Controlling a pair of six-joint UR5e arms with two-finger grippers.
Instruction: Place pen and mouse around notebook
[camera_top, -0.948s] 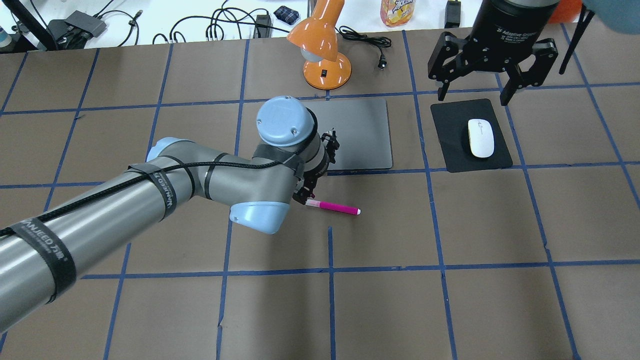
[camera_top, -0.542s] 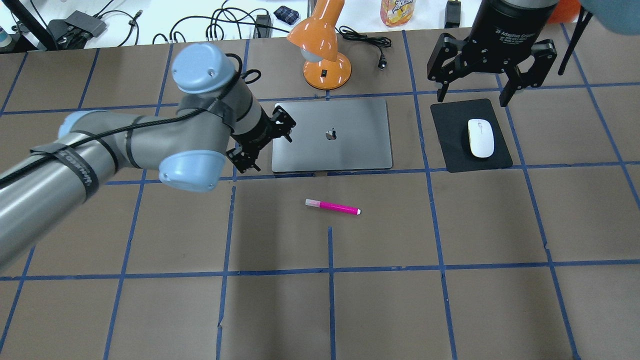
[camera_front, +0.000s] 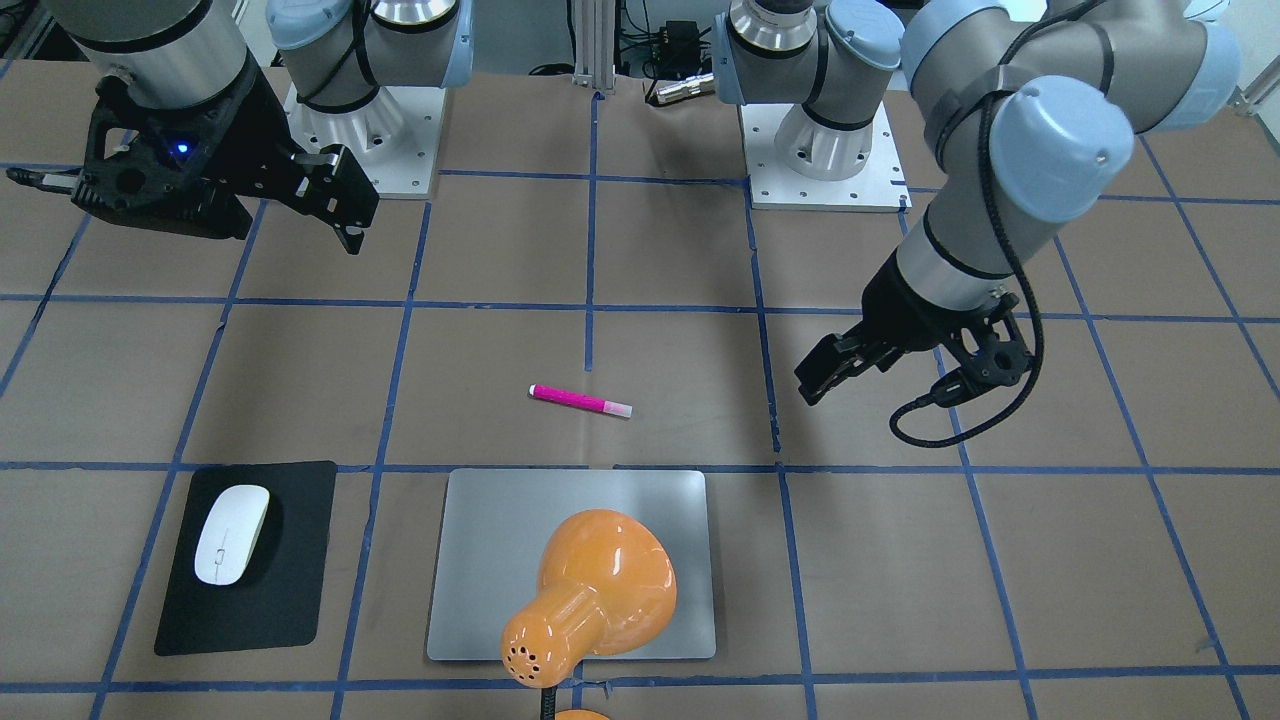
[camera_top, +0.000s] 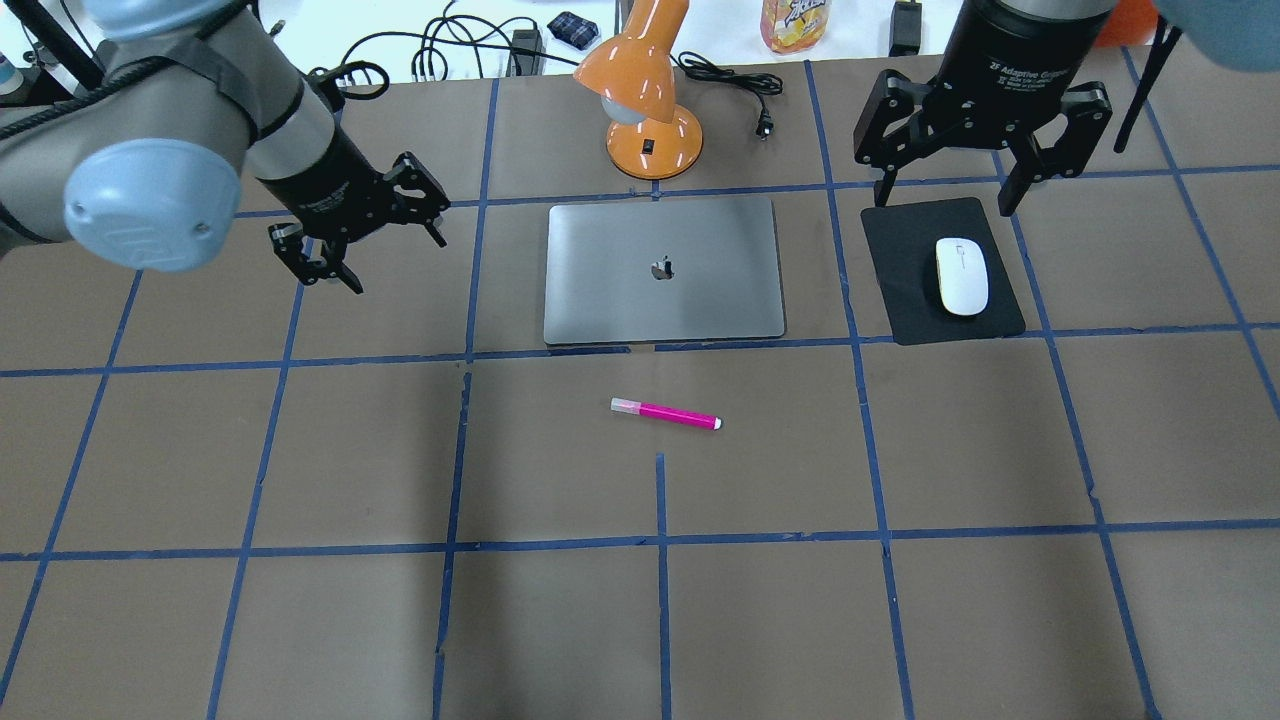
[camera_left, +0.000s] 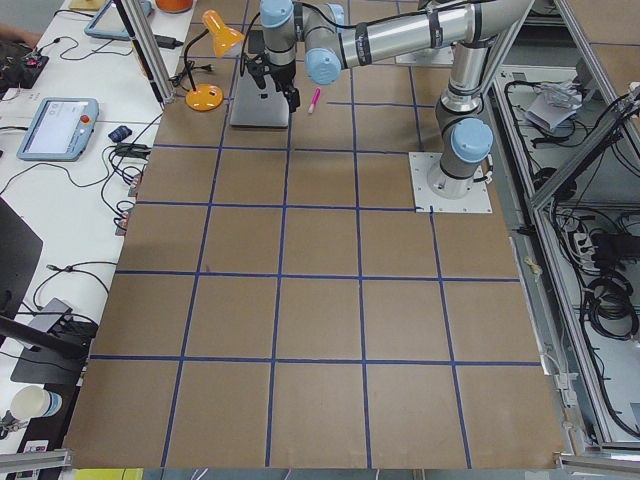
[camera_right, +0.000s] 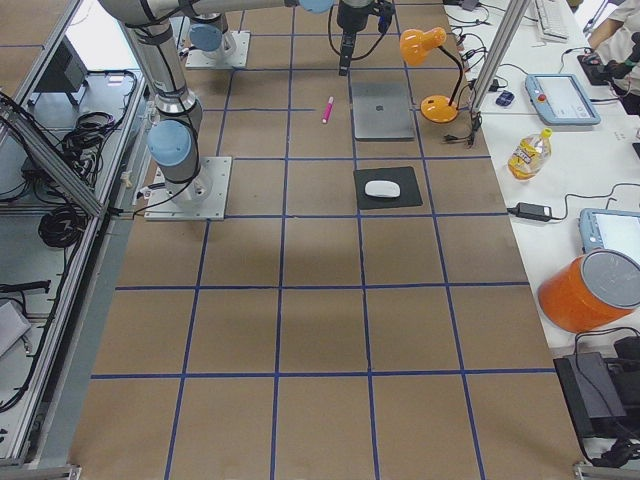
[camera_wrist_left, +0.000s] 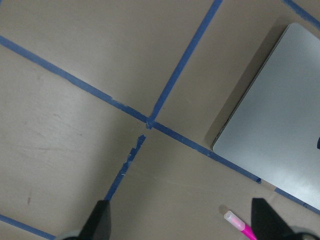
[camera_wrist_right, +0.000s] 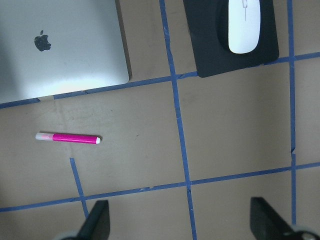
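The pink pen (camera_top: 665, 413) lies alone on the brown table, a little in front of the silver notebook (camera_top: 665, 270). On a black pad to the notebook's right sits the white mouse (camera_top: 962, 275). My left gripper (camera_top: 395, 262) hangs open and holds nothing, to the left of the notebook and clear of it. My right gripper (camera_top: 945, 200) is open high above the table, in front of the mouse and not touching it. The right wrist view shows the pen (camera_wrist_right: 68, 137), the notebook (camera_wrist_right: 60, 45) and the mouse (camera_wrist_right: 244, 25) from above.
An orange desk lamp (camera_top: 650, 100) stands right behind the notebook, its plug cord trailing to the right. The black mouse pad (camera_top: 900, 290) lies under the mouse. Cables and a bottle (camera_top: 795, 22) sit on the white bench beyond the far edge.
My left arm has swung from the pen's pale end back and to the left, uncovering the notebook. The pen stays where it lay. The right arm and mouse have not moved.
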